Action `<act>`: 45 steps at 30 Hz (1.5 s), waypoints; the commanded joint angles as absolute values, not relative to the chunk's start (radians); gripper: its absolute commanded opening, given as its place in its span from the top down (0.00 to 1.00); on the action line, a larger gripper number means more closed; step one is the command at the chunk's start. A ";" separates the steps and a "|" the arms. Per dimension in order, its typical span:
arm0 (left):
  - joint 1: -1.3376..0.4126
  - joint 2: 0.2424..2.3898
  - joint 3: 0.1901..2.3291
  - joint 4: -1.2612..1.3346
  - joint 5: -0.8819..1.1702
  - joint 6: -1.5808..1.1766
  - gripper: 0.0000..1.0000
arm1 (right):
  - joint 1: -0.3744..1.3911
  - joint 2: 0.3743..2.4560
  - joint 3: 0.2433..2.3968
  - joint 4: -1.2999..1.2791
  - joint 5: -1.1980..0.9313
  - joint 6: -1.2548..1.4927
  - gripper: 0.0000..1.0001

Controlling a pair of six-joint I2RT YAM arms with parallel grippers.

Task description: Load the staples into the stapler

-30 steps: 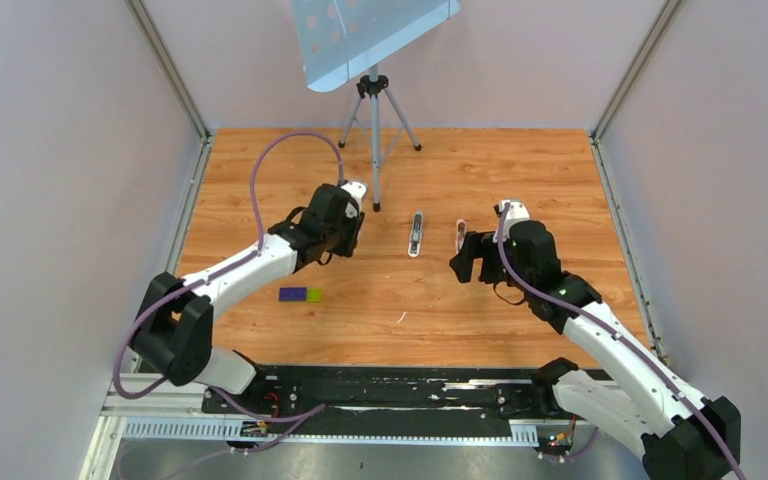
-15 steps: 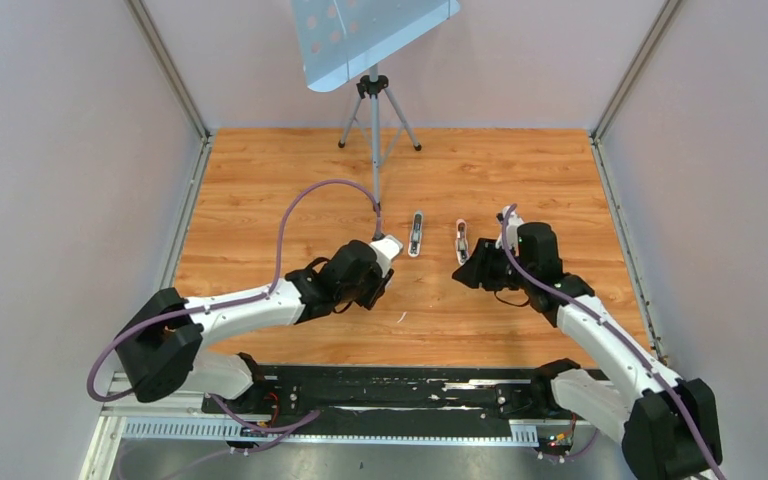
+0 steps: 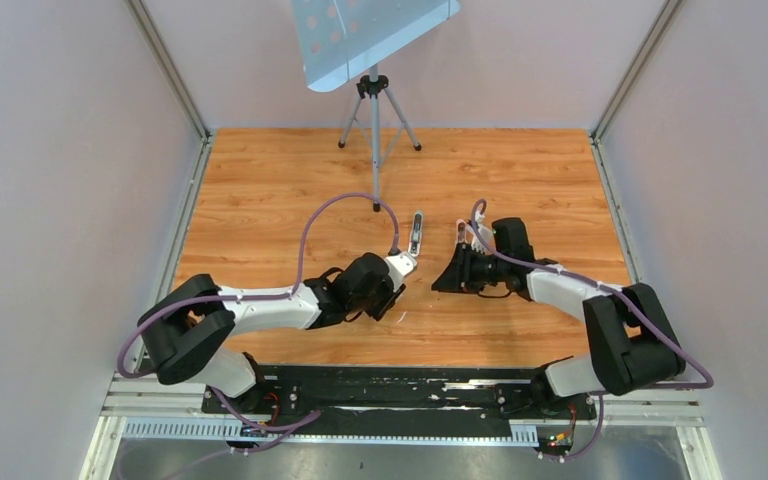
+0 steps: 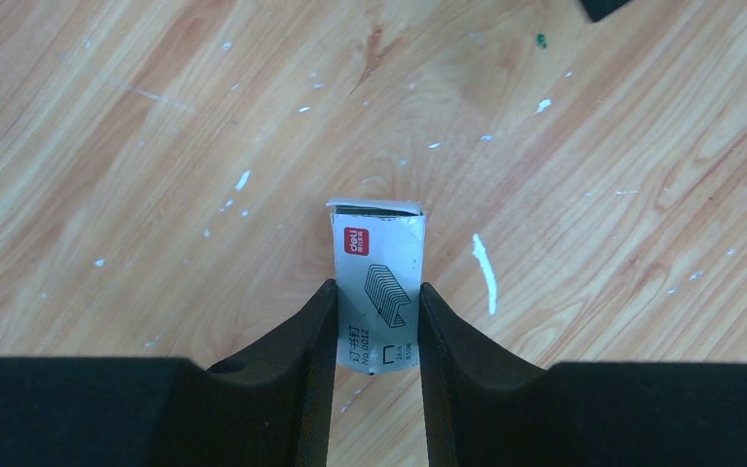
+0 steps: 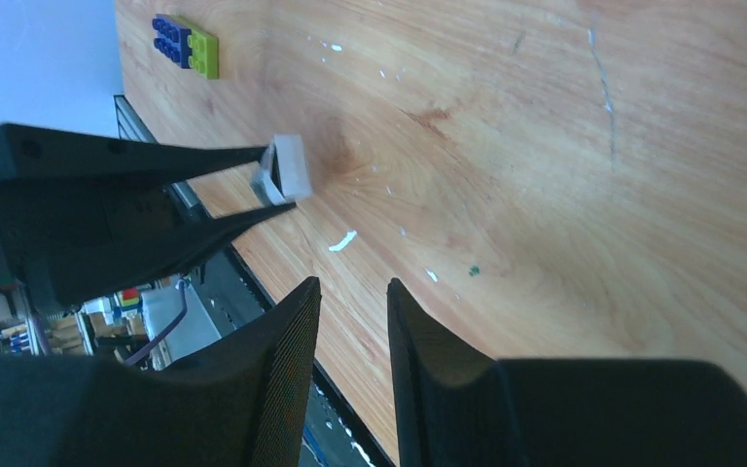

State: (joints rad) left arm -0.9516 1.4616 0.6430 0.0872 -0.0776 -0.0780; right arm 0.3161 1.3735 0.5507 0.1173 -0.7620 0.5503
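The staple box (image 4: 377, 243) is held between the two black fingers (image 4: 303, 336) of the left gripper (image 4: 376, 286). The jaws are closed on its long sides, and its far end sticks out past the fingertips. A red logo and a drawing of a strip of staples are printed on its white face. In the right wrist view the same box (image 5: 288, 165) is seen from the side at the tips of the left fingers, low over the wood; whether it touches the wood cannot be told. The jaws of the right gripper (image 5: 352, 287) are kept narrow, with a small gap, and nothing is seen between them. In the top view the two grippers are turned toward each other in the middle of the wooden table (image 3: 260, 190), the left gripper (image 3: 403, 264) near the right gripper (image 3: 447, 278) but not touching it. The stapler (image 3: 461, 231) lies on the table just beyond the right gripper, close beside the right wrist, and it is held by no gripper. A narrow silver-and-dark piece (image 3: 416, 233) lies just beyond the left gripper, apart from the stapler. A purple-and-green block (image 5: 185, 41) is seen well apart from the box, toward the near edge of the table. Small white flecks (image 4: 485, 275) are scattered over the wood. At the back of the table a tripod stand (image 3: 374, 110) with a pale perforated plate (image 3: 370, 35) is placed.
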 commanded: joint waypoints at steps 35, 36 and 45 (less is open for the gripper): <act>-1.014 1.572 0.593 0.257 -0.054 -0.052 0.57 | 0.497 1.768 0.758 0.232 -0.893 0.508 0.69; -1.014 1.572 0.592 0.259 -0.051 -0.052 0.58 | 0.498 1.770 0.758 0.232 -0.894 0.506 0.70; -1.013 1.568 0.581 0.277 -0.046 -0.051 0.60 | 0.504 1.786 0.753 0.242 -0.923 0.503 0.71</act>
